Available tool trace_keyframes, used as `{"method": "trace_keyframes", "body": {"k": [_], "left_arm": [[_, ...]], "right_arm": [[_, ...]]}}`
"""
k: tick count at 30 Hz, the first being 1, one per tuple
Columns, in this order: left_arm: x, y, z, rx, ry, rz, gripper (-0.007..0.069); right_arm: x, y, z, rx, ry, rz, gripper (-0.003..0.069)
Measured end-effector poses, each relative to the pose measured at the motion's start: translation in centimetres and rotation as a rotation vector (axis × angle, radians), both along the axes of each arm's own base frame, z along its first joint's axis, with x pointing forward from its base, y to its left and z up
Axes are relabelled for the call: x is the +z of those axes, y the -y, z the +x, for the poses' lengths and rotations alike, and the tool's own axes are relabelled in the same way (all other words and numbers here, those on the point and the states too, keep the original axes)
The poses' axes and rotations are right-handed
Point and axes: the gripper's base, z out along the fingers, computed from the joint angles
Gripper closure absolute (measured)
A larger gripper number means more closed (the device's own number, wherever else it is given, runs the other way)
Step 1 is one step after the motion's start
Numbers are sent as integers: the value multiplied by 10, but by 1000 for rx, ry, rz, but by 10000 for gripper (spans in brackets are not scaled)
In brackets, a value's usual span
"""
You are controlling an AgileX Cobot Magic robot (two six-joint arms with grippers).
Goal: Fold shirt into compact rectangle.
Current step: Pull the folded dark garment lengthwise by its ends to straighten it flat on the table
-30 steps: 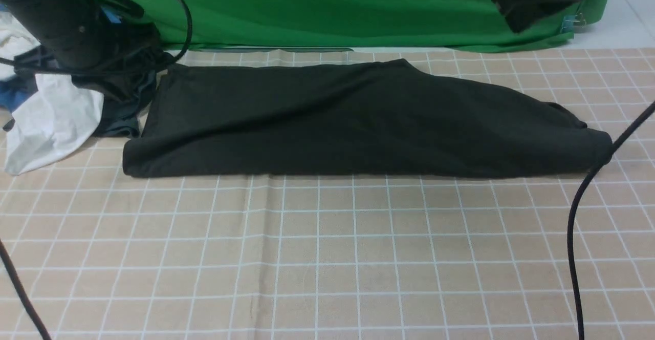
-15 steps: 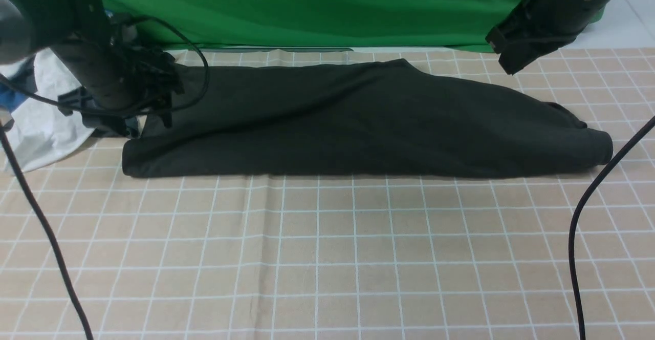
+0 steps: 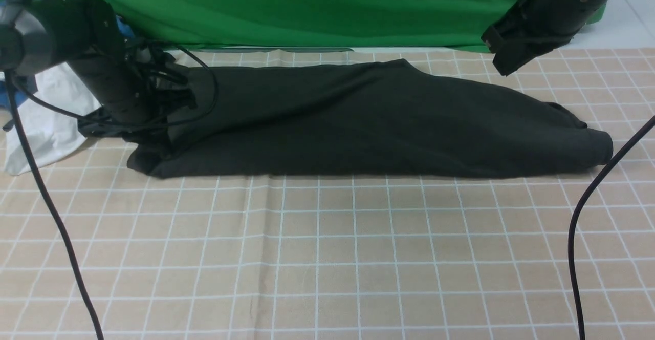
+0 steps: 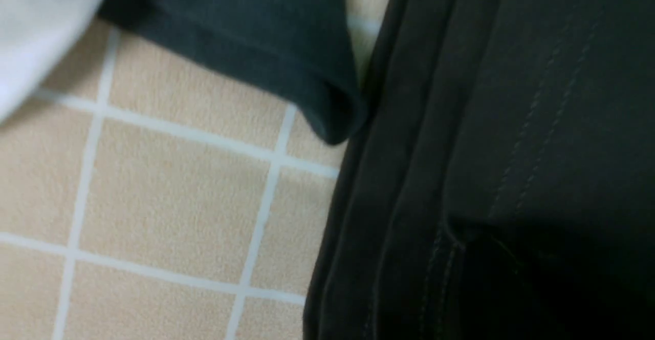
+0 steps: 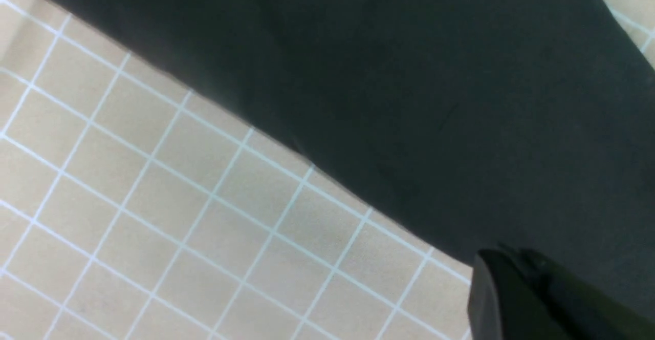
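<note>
The black shirt [image 3: 358,120] lies folded lengthwise as a long strip across the far half of the checked cloth. My left gripper [image 3: 166,125] is down on the strip's left end and shut on the shirt there, where the fabric is bunched and slightly lifted. The left wrist view shows the stitched hem layers of the shirt [image 4: 511,125] close up, and the jaws are lost in the dark. My right gripper [image 3: 504,56] hangs shut and empty above the strip's right part. Its fingertips [image 5: 504,273] show over the shirt [image 5: 409,73].
A white garment [image 3: 46,120] and a smaller dark grey garment [image 4: 245,33] lie just left of the shirt's left end. A green backdrop [image 3: 307,7] hangs behind the table. Black cables [image 3: 578,227] trail over the checked cloth [image 3: 317,258] on both sides.
My left arm came down from beside the pile onto the shirt's left end, opened and closed there; that end has drawn in and bunched. The right arm moved slightly lower and left.
</note>
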Motion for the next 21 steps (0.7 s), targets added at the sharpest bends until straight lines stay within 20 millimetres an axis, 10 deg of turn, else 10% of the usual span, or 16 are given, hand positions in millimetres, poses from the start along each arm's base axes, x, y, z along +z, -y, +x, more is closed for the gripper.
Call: {"method": "trace_keyframes", "body": {"k": [21], "left_arm": [[20,-15,-5,66,-4,151,587]], "right_arm": [[0,-1,0,25,3,4,621]]}}
